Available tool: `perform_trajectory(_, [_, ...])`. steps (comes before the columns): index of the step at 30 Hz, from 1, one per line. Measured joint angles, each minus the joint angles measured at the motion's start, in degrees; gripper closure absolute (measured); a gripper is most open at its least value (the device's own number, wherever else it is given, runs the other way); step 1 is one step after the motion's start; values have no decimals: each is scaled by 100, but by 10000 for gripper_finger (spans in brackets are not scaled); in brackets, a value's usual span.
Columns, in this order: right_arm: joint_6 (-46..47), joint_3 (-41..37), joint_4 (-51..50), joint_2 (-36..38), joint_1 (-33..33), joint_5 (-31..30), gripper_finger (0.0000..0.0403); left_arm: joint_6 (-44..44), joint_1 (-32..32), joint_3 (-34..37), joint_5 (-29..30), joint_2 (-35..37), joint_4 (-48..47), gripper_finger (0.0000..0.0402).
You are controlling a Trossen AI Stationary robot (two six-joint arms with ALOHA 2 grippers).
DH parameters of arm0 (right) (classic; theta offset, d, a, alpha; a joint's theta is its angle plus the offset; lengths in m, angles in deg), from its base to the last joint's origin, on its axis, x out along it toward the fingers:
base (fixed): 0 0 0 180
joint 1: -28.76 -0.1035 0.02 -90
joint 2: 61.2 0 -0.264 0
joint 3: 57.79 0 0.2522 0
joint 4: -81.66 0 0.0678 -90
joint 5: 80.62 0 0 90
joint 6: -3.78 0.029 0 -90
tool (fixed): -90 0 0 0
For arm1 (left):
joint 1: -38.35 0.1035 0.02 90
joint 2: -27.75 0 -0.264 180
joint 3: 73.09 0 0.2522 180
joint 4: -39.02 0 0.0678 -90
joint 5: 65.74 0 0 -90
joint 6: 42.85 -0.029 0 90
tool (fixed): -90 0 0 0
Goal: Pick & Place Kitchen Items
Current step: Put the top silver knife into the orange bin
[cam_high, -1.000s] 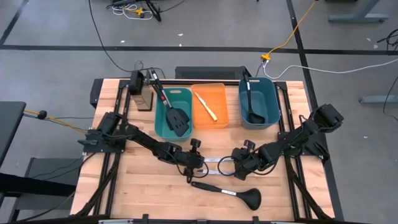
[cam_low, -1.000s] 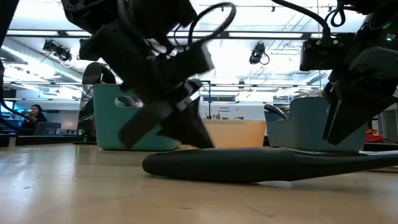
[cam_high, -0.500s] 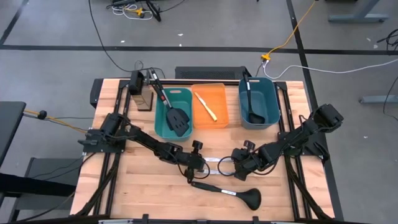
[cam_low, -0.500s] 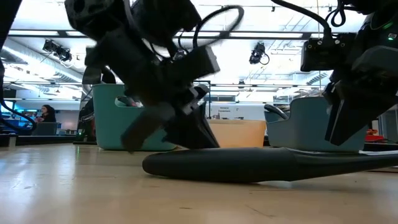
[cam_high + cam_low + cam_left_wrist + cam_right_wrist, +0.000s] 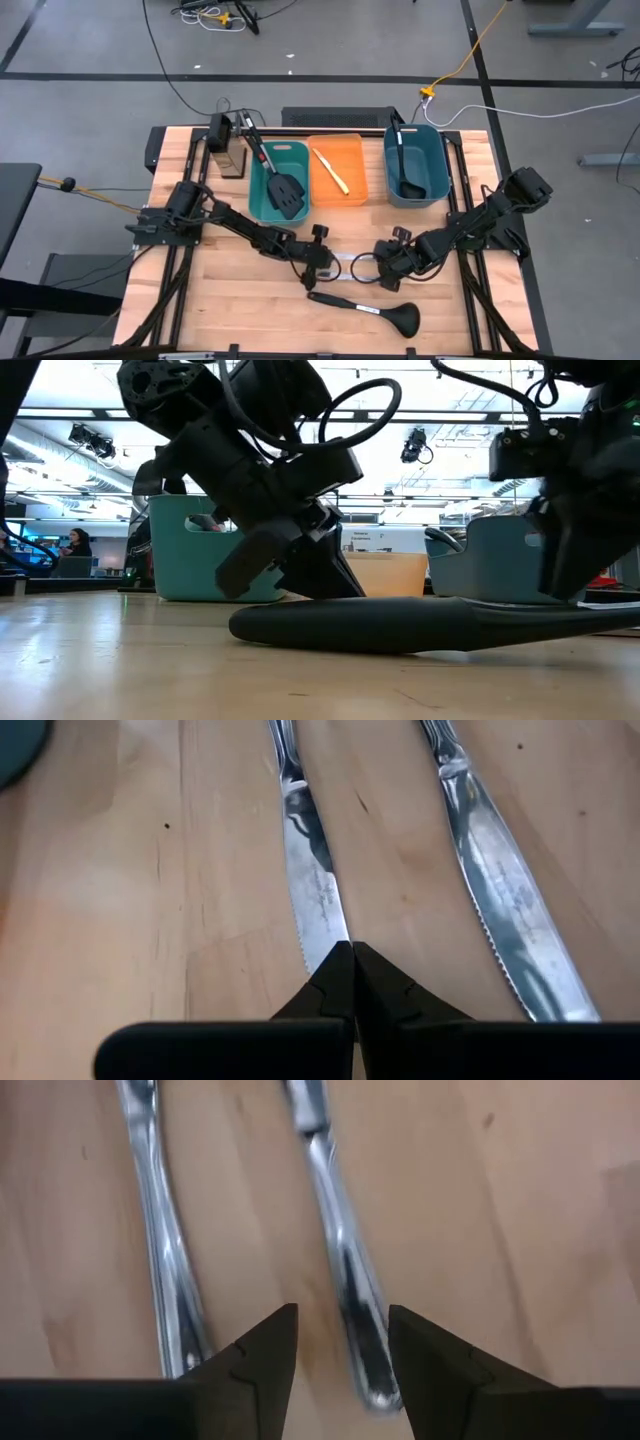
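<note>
Spatulas [image 5: 284,190], stick [image 5: 330,170] and one ladle [image 5: 405,165] are binned; two knives [image 5: 315,890] and a ladle [image 5: 375,313] remain on the surface (left hand [image 5: 312,272] shut and empty over a blade tip, right hand [image 5: 383,272] open).

At 12 o'clock on the table [image 5: 200,300]: three bins in a row, left bin [image 5: 262,196] holding spatulas [image 5: 287,194], middle bin [image 5: 337,170] a stick [image 5: 329,170], right bin [image 5: 414,165] a ladle [image 5: 408,186]. At table centre: two knives [image 5: 312,890] side by side, left gripper [image 5: 314,265] at their 9 o'clock end, right gripper [image 5: 384,263] at 3 o'clock. Toward 6 o'clock, just beside the knives: second ladle [image 5: 372,313] flat on the table.
</note>
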Motion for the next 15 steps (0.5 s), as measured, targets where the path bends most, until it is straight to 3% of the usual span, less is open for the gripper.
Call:
perform_trajectory(8, [4, 0, -664, 0, 214, 409, 238, 120, 35, 2, -134, -7, -68, 401])
perform_trajectory(15, [-684, 0, -682, 2, 635, 901, 238, 120, 44, 8, -185, -33, -68, 401])
